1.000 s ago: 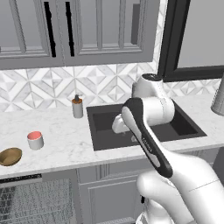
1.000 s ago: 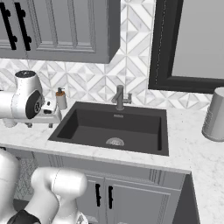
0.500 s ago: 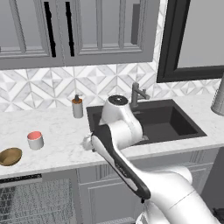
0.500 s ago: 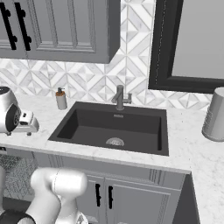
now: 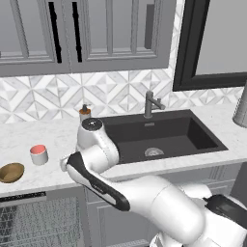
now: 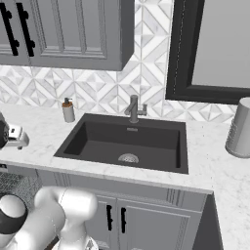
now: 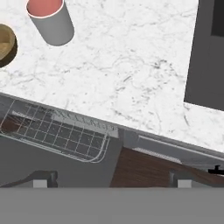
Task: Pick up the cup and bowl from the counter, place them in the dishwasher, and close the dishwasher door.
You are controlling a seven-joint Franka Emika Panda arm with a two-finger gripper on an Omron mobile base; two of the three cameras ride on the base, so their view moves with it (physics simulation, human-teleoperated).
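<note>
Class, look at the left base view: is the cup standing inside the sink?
No, the cup stands upright on the white counter well to the left of the dark sink, beside the bowl.

Soap bottle (image 5: 85,113) upright at sink's (image 5: 159,135) back-left corner. Faucet (image 5: 150,104) behind sink. Grey canister (image 6: 239,128) near counter's right end. Dark-handled upper cabinets (image 5: 87,34) above.

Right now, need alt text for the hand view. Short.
Looking down on the white marble counter, with the grey cup and its salmon-red inside at top left and the brown bowl at the left edge beside it. Below the counter edge are the dishwasher wire racks; the dark sink is at right.
</note>
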